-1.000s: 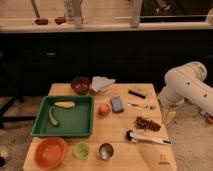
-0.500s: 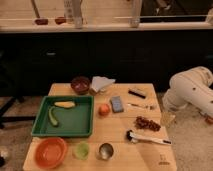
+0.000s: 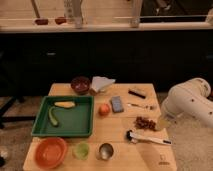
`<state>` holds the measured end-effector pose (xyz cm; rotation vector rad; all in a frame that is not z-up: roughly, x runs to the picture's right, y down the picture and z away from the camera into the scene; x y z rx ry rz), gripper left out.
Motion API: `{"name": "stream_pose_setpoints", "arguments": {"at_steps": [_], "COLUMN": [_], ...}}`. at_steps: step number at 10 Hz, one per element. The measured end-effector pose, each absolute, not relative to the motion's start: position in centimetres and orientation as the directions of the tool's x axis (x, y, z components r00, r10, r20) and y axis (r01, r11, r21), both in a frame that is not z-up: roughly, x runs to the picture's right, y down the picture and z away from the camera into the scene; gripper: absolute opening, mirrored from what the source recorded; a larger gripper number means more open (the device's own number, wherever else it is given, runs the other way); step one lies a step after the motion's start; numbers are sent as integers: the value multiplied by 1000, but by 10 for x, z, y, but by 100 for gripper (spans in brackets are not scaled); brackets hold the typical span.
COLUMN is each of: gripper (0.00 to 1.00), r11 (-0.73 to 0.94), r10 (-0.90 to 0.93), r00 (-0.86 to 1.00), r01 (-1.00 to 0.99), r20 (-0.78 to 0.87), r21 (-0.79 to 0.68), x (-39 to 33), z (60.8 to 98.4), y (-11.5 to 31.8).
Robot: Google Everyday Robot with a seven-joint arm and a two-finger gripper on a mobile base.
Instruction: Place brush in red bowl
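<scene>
- Dim room, dark cabinets behind, one light wooden table [image 3: 145, 161] with everything on it.
- White robot arm [image 3: 192, 102] sits off the table's 3 o'clock edge, bent down toward it.
- Gripper [image 3: 161, 123] hangs at the table's right rim, about 4 o'clock from table centre, just beside a dark red cluster of small pieces [image 3: 145, 123]. Open or closed: cannot tell (it holds nothing I can make out).
- Slim brush with long white handle and small dark head [image 3: 148, 139] lies flat at 5 o'clock, head toward table centre, handle pointing at the right edge. It is near the gripper, at its 7 o'clock, apart from it.
- Wide shallow orange-red bowl [image 3: 49, 151] is at the 7 o'clock corner, well apart from the brush.
- Between them along the front edge: small green cup [image 3: 81, 150], then small metal cup [image 3: 105, 150].
- Green rectangular tray [image 3: 75, 122] at 9 o'clock holds a yellow oblong piece [image 3: 65, 104] and a green curved piece [image 3: 52, 116].
- Small dark maroon bowl [image 3: 80, 85] at 11 o'clock, white crumpled cloth [image 3: 101, 83] just to its right.
- Centre: round orange-red fruit [image 3: 104, 109] beside a grey-blue flat block [image 3: 117, 104].
- At 2 o'clock: short black bar [image 3: 136, 93], with a thin silver utensil [image 3: 141, 106] below it.
</scene>
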<state>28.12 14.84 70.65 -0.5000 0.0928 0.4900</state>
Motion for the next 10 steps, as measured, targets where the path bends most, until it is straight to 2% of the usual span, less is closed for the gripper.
{"name": "stream_pose_setpoints", "arguments": {"at_steps": [4,10], "gripper": [80,80], "r11": [740,734], "r10": [390,375], "r00": [906,912], "r01": [-416,-401], "r20": [-167,-166], "r21": [-529,-548], "x": [273,272], "z": [740,741], "y": [186,194]}}
